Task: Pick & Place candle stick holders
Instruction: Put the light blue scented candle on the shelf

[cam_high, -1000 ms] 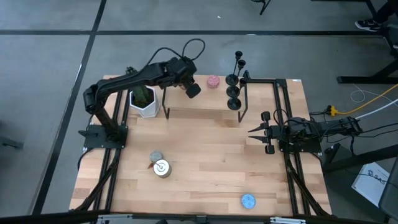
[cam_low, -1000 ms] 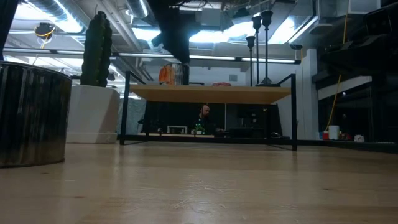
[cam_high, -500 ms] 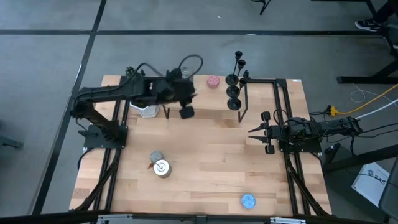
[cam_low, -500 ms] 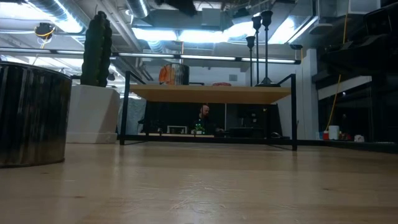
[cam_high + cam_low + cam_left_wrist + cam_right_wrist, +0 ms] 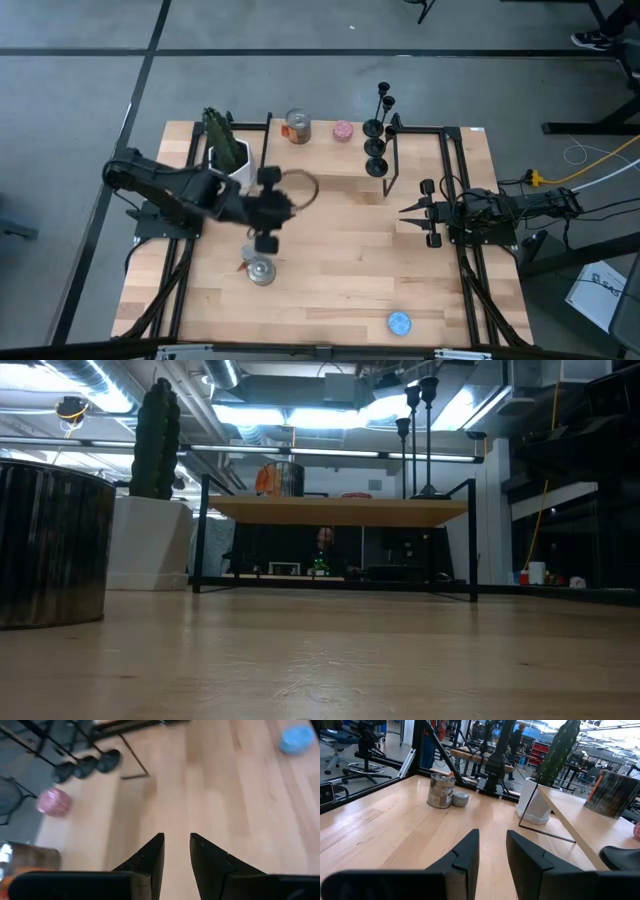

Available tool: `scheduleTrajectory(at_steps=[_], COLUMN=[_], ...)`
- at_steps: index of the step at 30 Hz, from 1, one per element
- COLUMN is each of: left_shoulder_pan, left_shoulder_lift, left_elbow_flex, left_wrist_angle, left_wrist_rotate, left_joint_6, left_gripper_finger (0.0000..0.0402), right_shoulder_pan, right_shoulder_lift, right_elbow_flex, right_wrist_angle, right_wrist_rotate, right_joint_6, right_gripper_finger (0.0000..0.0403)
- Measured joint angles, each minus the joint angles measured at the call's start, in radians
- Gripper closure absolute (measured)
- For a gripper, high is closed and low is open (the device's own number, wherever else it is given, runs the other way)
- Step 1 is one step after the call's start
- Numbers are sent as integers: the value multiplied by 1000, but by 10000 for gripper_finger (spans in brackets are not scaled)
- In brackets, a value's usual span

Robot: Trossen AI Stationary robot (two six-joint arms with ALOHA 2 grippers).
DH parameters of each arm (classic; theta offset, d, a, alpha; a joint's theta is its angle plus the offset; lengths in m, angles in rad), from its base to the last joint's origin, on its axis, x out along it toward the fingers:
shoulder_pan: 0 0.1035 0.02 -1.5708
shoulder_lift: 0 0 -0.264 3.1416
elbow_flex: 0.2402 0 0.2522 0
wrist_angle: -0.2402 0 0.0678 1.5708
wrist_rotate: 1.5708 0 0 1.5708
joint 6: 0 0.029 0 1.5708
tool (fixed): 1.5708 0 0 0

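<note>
Matte-black candle stick holders (image 5: 376,150) standing in a tight row at the far right of the bench (image 5: 330,270), on the raised wooden shelf (image 5: 330,168) beside its black metal frame. From the low view, thin stems and cup tops (image 5: 418,430) showing above the shelf. From the left wrist view, round black bases (image 5: 87,765) lined up, touching or nearly so.

Left claw (image 5: 266,243) hanging over the middle-left of the bench, high above a silver tin (image 5: 261,270), well apart from the holders. Fingers (image 5: 150,860) parted with a narrow gap, gripping nothing, bare wood between them.

Right claw (image 5: 412,213) parked at the right edge of the bench, pointing left, near the shelf frame. Fingers (image 5: 465,855) likewise slightly apart and empty.

Elsewhere: a cactus (image 5: 222,140) in a white pot (image 5: 232,168) at the far left, a labelled can (image 5: 297,127) and a pink round object (image 5: 343,131) on the shelf to the left of the holders, a blue round object (image 5: 399,322) near the front right. A dark ribbed cylinder (image 5: 50,545) looming at the left of the low view. A person (image 5: 324,545) seen faintly in the room beyond, under the shelf.
</note>
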Motion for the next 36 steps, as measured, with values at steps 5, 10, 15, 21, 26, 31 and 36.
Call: scheduleTrajectory(at_steps=[5,10,15,21,26,31,36], left_shoulder_pan=[-136,-293,-452,-581,-645,-666,-654], left_shoulder_lift=[0,10,52,140,227,305,366], left_elbow_flex=[0,0,0,0,-1,-1,-1], left_wrist_angle=[-167,-310,-398,-473,-520,-523,-524], left_wrist_rotate=[-3,-15,-99,-120,-103,1,73], left_joint_6=[-163,-404,-638,-789,-890,-992,-988], left_gripper_finger=[316,316,316,316,316,316,316], right_shoulder_pan=[0,0,0,0,0,0,0], right_shoulder_lift=[0,0,0,0,0,0,0], right_elbow_flex=[0,0,0,0,0,0,0], right_wrist_angle=[0,0,0,0,0,0,0], right_wrist_rotate=[0,0,0,0,0,0,0], right_joint_6=[0,0,0,0,0,0,0], right_gripper_finger=[302,302,302,302,302,302,302])
